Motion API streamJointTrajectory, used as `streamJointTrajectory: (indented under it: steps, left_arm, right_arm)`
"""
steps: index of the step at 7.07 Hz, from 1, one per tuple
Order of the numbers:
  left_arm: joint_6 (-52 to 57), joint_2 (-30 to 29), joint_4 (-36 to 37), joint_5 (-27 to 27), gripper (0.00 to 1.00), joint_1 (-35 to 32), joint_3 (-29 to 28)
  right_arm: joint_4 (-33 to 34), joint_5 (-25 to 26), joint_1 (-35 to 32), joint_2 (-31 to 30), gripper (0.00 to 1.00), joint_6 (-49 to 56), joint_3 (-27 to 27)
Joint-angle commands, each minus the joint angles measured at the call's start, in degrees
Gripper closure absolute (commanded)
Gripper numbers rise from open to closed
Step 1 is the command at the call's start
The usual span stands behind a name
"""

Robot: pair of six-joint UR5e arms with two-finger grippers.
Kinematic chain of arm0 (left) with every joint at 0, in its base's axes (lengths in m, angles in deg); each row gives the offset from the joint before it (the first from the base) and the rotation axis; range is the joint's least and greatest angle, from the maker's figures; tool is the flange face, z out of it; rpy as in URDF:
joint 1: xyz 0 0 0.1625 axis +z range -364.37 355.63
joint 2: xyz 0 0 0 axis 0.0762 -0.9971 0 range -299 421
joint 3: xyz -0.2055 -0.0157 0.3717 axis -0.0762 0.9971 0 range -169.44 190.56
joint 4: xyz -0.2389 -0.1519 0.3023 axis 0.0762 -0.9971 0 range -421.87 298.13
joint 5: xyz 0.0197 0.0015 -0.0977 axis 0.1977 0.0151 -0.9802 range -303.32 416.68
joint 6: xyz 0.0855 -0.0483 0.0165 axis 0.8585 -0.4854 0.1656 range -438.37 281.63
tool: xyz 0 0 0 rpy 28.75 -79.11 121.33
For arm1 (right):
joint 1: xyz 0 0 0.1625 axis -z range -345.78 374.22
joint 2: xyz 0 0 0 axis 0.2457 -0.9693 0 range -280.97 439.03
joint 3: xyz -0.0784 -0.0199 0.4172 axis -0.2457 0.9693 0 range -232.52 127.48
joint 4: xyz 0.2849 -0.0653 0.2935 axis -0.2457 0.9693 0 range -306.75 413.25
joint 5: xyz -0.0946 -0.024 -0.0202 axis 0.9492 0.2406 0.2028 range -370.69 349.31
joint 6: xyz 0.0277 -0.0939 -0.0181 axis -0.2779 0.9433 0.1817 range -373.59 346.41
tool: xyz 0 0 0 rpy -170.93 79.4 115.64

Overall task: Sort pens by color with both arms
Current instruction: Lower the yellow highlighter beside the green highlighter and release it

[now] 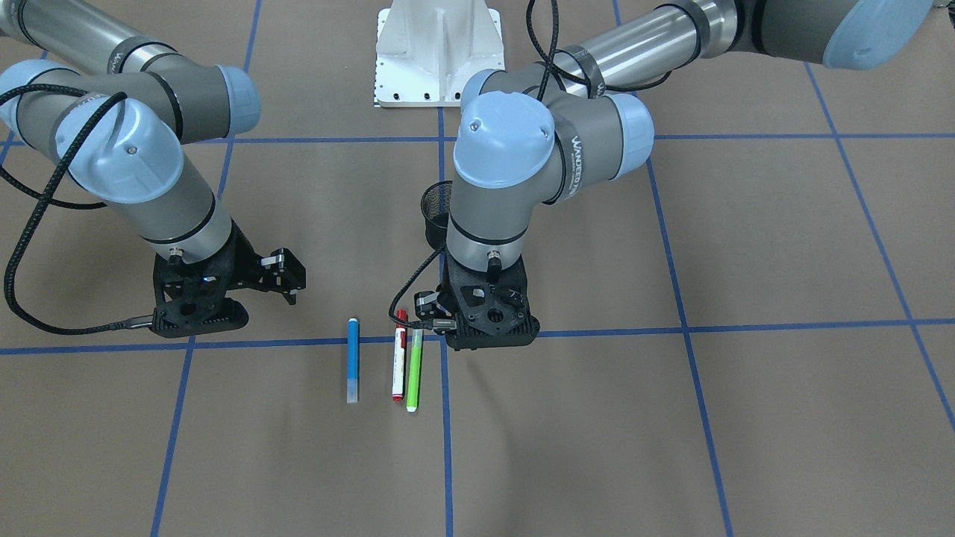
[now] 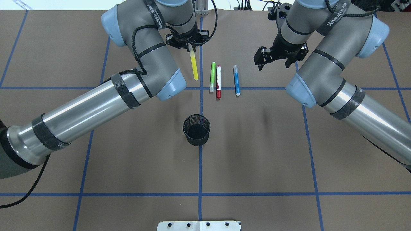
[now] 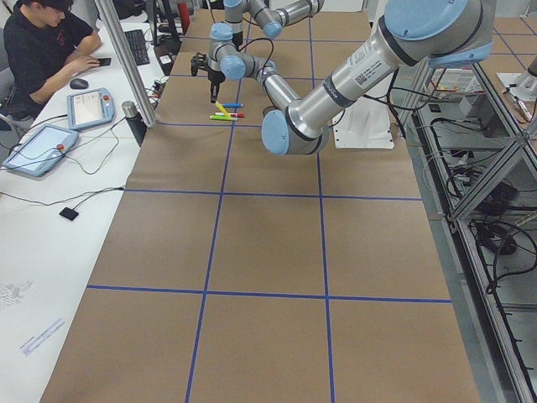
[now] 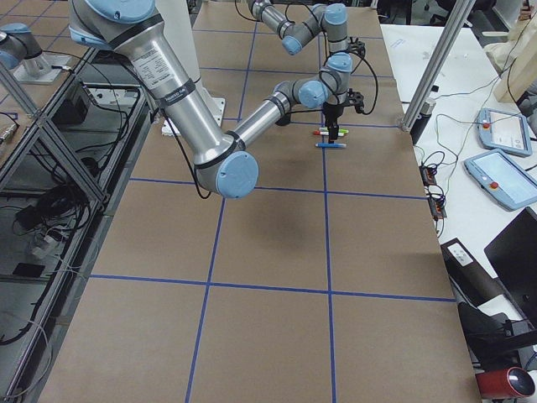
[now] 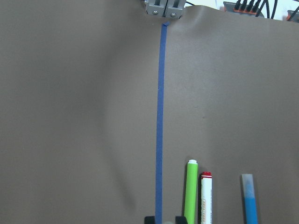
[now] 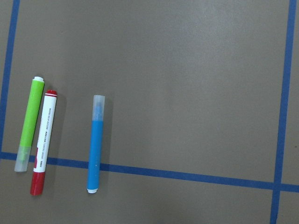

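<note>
- We are pinching the yellow pen (image 2: 194, 65) by its upper end in the left gripper (image 2: 191, 48), near the far edge of the table (image 2: 96, 144);
- the right gripper (image 2: 273, 62) is hanging wide and empty near the blue pen (image 2: 236, 81);
- we are judging the pens light, stiff and slick; mid-barrel is looking the safest hold.

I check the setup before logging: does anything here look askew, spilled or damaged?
Nothing stands out. The green pen, red-capped pen and blue pen lie roughly parallel; the mesh cup stands upright; the left hand holds the yellow pen.
</note>
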Motion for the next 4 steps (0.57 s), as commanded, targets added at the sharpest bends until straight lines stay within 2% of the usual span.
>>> streamJointTrajectory:
  steps: [1, 4]
  left_arm:
    - [0.39, -0.10, -0.21, -0.19, 0.83, 1.17, -2.67]
    - [0.05, -0.10, -0.47, -0.19, 0.83, 3.45, -3.03]
  right_arm:
    - [0.00, -0.09, 0.04, -0.01, 0.01, 0.00, -0.03]
    - [0.00, 0.00, 0.04, -0.10, 0.01, 0.00, -0.03]
